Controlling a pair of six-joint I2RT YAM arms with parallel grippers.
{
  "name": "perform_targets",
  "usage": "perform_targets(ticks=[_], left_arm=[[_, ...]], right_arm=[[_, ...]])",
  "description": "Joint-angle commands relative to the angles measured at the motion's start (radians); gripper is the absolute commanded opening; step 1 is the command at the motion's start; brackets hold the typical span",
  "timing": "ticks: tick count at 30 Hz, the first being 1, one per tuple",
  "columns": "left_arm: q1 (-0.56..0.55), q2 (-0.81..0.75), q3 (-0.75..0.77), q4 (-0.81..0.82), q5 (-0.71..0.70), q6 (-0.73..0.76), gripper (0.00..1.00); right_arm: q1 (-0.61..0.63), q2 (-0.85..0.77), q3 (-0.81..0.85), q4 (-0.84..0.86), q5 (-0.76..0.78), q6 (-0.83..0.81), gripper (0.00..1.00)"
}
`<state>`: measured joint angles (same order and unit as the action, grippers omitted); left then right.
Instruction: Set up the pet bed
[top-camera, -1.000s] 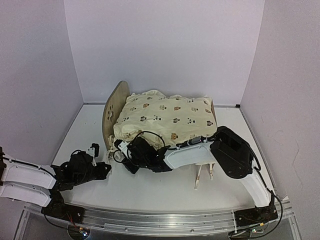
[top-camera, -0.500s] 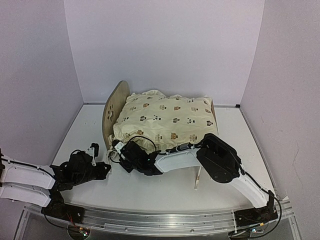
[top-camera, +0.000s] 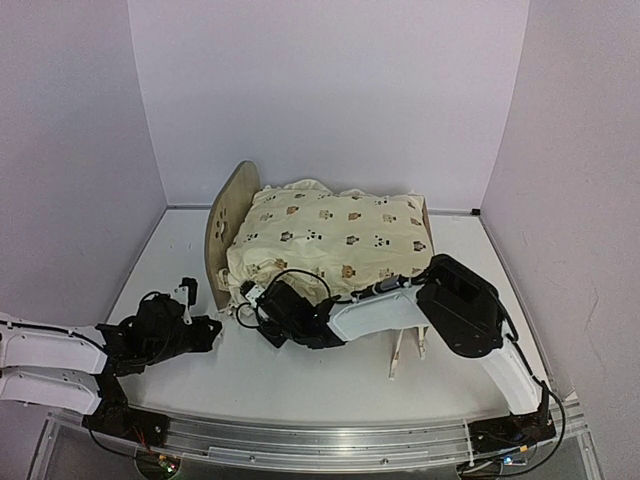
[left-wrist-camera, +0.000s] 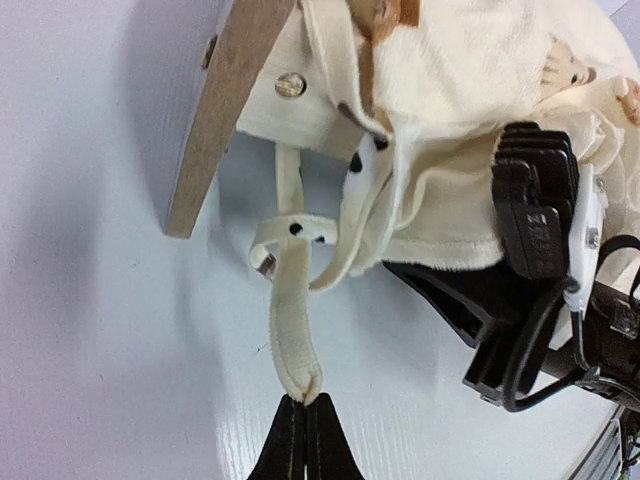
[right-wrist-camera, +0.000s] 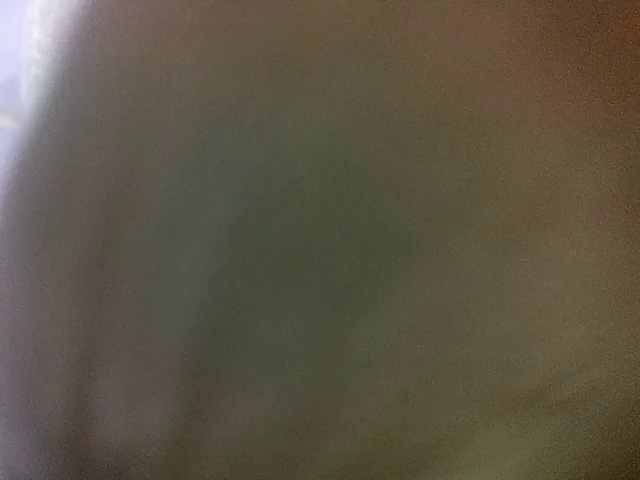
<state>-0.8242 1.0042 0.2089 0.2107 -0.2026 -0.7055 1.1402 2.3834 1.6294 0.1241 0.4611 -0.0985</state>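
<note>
The pet bed stands at the table's middle, with its arched wooden headboard (top-camera: 224, 222) at the left and its base hidden under the cream animal-print cushion (top-camera: 330, 235). In the left wrist view my left gripper (left-wrist-camera: 305, 402) is shut on the end of a cream tie strap (left-wrist-camera: 291, 325). The strap hangs from the cushion (left-wrist-camera: 450, 110) beside the headboard (left-wrist-camera: 228, 95). My right gripper (top-camera: 252, 298) is pressed against the cushion's front left corner, with its fingers hidden. It shows black in the left wrist view (left-wrist-camera: 535, 225). The right wrist view is only blurred fabric.
Two cream tie straps hang in front of the right arm's elbow. White walls close the table at the back and on both sides. The left arm lies low along the near left of the table (top-camera: 300, 380).
My left gripper has shifted slightly up and away from the near edge while still holding the strap. My right gripper moved left, then came back a little to the right at the cushion corner.
</note>
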Motion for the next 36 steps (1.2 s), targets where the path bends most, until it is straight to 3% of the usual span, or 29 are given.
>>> perform_targets(ticks=[1, 7, 22, 36], left_arm=[[0.000, -0.064, 0.083, -0.089, -0.084, 0.023, 0.00], [0.000, -0.092, 0.187, -0.187, -0.131, 0.058, 0.00], [0.000, -0.043, 0.342, -0.259, -0.224, 0.110, 0.00], [0.000, -0.005, 0.176, -0.152, -0.142, 0.022, 0.00]], right_arm=[[-0.008, -0.170, -0.043, -0.106, -0.038, -0.017, 0.00], [-0.027, -0.242, -0.130, -0.124, -0.092, 0.011, 0.00], [-0.077, -0.284, -0.215, -0.159, -0.150, 0.060, 0.00], [-0.079, -0.373, -0.169, -0.180, -0.248, 0.134, 0.00]])
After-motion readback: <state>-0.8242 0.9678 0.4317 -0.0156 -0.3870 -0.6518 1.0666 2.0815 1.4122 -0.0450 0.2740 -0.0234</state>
